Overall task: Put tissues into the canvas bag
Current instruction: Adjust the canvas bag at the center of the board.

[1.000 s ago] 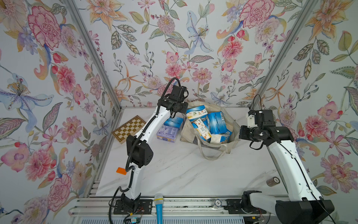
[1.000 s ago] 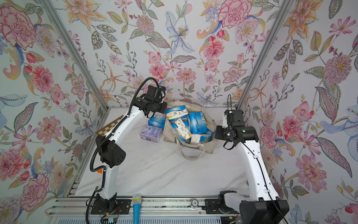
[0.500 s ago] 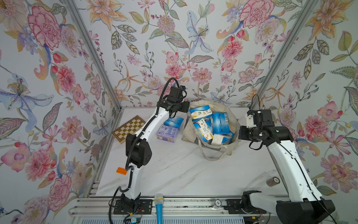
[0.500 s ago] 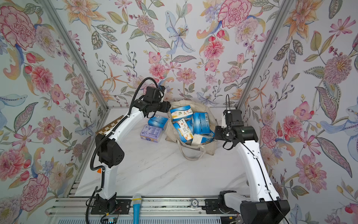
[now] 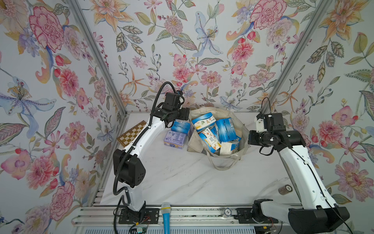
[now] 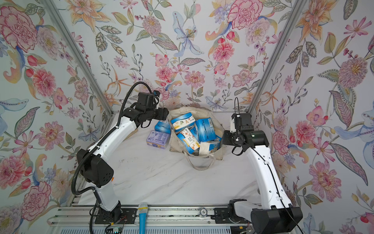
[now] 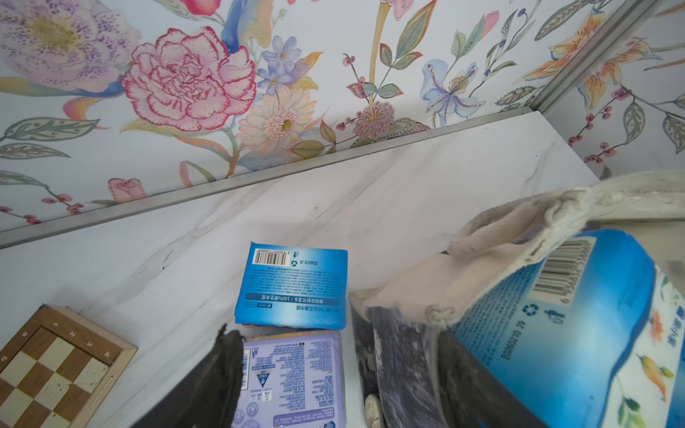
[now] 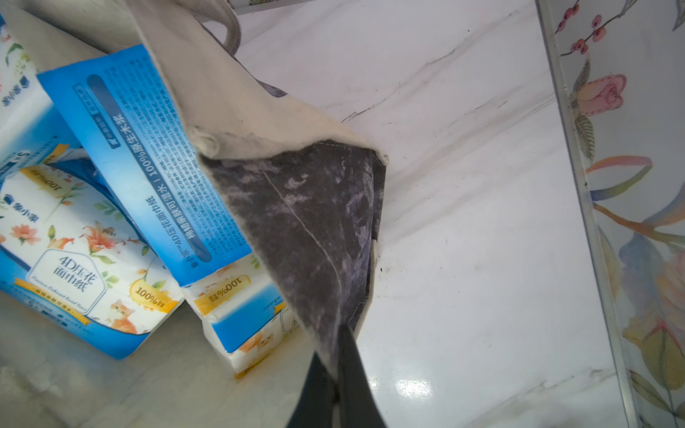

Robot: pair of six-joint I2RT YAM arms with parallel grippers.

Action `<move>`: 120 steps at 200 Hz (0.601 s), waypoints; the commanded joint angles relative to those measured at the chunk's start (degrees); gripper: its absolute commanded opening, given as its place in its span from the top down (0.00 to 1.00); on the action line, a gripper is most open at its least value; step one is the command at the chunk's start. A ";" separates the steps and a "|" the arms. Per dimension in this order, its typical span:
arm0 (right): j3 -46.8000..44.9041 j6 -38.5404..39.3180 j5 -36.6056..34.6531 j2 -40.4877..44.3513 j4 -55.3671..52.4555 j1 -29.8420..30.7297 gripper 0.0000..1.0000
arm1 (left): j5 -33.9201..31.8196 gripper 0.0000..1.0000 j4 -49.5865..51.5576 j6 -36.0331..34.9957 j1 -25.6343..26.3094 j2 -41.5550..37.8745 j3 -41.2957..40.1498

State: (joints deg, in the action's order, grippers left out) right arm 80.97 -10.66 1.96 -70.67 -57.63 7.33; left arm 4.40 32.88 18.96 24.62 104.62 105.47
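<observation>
The canvas bag (image 5: 203,111) (image 6: 219,155) sags open at the back of the table, with several blue-and-white tissues (image 5: 226,129) (image 6: 204,129) (image 8: 89,259) piled inside. On the table to its left lie a blue pack (image 5: 180,126) (image 7: 293,285) and a lavender pack (image 5: 175,138) (image 7: 296,378). My left gripper (image 5: 185,117) (image 7: 341,370) is open, straddling the lavender pack's end and the bag's dark printed wall (image 7: 400,355) without gripping either. My right gripper (image 5: 250,139) (image 8: 339,350) is shut on the bag's right rim, pinching the grey printed cloth (image 8: 307,222).
A wooden chessboard (image 5: 132,132) (image 7: 52,370) lies at the table's left edge by the wall. A blue microphone (image 5: 166,214) and a poker chip (image 5: 227,212) sit on the front rail. A small cylinder (image 5: 285,189) lies near the right arm's base.
My left gripper has opened at the bag's left rim and let the cloth go. The bag's mouth has settled a little to the left. The right gripper has stayed shut on the rim.
</observation>
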 commanded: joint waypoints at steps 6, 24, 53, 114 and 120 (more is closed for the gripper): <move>3.70 1.50 -1.45 -0.65 0.50 -0.39 1.00 | -7.88 0.10 0.43 1.34 -2.34 -4.02 -8.48; 4.41 1.86 -1.33 -1.28 0.49 -0.08 1.00 | -6.29 0.02 -3.54 1.92 -2.38 -5.81 -13.34; 4.00 1.78 -1.21 -1.53 0.66 0.48 1.00 | 2.28 0.01 -12.00 3.91 -2.36 -6.53 -15.78; 2.97 2.03 -1.34 -1.30 1.20 0.71 1.00 | 18.12 0.11 -23.74 8.76 -2.37 -6.78 -13.12; 3.03 2.15 -1.27 -1.38 1.20 0.75 1.00 | 17.81 0.11 -23.15 8.34 -2.38 -7.15 -12.55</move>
State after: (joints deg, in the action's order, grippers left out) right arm 83.15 -9.61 2.50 -72.77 -57.71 7.92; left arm 17.61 12.93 26.04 22.87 98.56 90.80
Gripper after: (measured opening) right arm 0.048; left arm 0.889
